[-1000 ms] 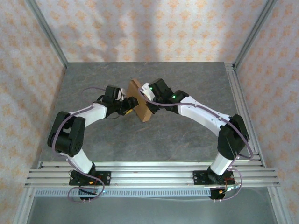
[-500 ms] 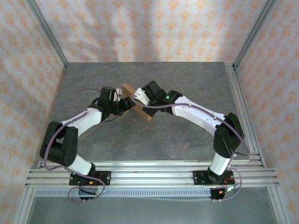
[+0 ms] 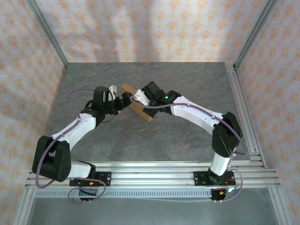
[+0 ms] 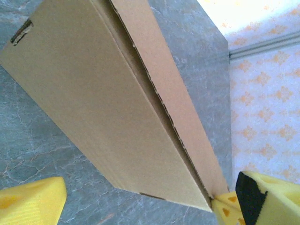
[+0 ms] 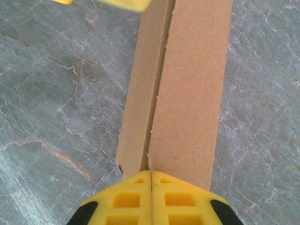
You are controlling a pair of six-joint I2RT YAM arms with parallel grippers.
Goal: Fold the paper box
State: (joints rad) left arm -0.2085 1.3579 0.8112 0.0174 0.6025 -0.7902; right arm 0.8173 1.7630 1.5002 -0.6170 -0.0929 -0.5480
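Note:
The paper box (image 3: 137,108) is a slim folded brown cardboard box standing aslant on its long edge at the middle of the grey table (image 3: 187,84). In the left wrist view the box (image 4: 108,93) runs from top left to bottom right, a slit showing along its long edge. My left gripper (image 3: 123,100) is open wide at its left end (image 4: 140,199); one yellow finger (image 4: 262,201) touches the box's near corner. My right gripper (image 3: 138,97) is shut, its tips (image 5: 151,176) pressed together against the end of the box (image 5: 187,93) at the seam between two panels.
Aluminium rails run along the table's right side (image 3: 240,108) and the front (image 3: 150,171). Patterned walls close in the back and both sides. A tip of the left finger (image 5: 126,3) shows at the top of the right wrist view.
My left gripper has opened and let go of the box, and the left arm has drawn up and slightly to the left. The box is still standing on edge.

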